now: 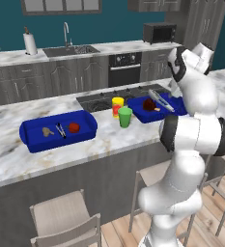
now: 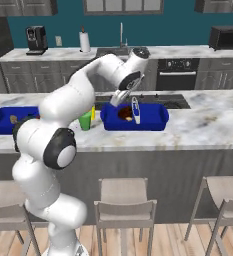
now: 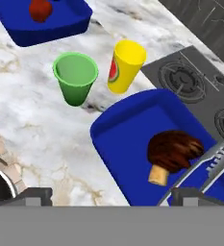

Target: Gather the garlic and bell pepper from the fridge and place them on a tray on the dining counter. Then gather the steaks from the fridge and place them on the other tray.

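Note:
On the marble dining counter stand two blue trays. The left tray holds the tan garlic, the red bell pepper and small tongs. In the right tray lies a dark brown steak with a tan bone end, next to long metal tongs. My gripper hovers open high above the counter by this tray's near side, nothing between its fingers; from the right base it hangs over the tray. The fridge is out of view.
A green cup and a yellow cup stand between the trays. A black cooktop is set into the counter behind the right tray. Stools line the counter's near side. The sink worktop runs along the back wall.

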{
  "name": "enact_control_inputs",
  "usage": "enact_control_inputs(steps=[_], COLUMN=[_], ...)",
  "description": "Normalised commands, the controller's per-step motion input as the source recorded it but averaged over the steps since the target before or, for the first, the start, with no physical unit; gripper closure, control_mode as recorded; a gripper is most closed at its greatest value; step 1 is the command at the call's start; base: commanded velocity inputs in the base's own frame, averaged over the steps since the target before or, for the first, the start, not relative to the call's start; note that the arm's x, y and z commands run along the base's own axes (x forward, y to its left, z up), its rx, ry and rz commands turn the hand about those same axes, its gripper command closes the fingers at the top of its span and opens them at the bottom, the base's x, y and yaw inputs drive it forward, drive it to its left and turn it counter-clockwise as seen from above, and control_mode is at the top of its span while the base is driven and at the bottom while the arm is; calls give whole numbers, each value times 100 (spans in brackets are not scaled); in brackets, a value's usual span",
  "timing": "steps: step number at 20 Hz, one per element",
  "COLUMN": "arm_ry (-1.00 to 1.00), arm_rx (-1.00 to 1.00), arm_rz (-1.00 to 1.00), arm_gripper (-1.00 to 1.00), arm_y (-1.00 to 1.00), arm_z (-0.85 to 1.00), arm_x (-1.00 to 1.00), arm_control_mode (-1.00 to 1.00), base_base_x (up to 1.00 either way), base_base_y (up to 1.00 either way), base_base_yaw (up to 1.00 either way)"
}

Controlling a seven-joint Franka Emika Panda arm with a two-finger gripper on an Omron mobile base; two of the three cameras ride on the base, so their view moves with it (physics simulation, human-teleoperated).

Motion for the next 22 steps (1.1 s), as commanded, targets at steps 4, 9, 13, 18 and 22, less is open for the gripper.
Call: enact_control_inputs(steps=[4, 9, 13, 18, 22], arm_ry=[-58, -43, -2, 0, 0], arm_rx=[-16, -16, -9, -6, -1], arm_rz=[0, 0, 7, 9, 4], arm_gripper=[-100, -100, -100, -100, -100], arm_y=[37, 35, 10, 0, -1], arm_z=[13, 40, 37, 9, 0], arm_x=[-100, -100, -76, -95, -100], arm_control_mode=[-100, -100, -100, -100, -100], base_base_x=[0, 0, 0, 0, 0], base_base_y=[0, 0, 0, 0, 0], base_base_yaw=[0, 0, 0, 0, 0])
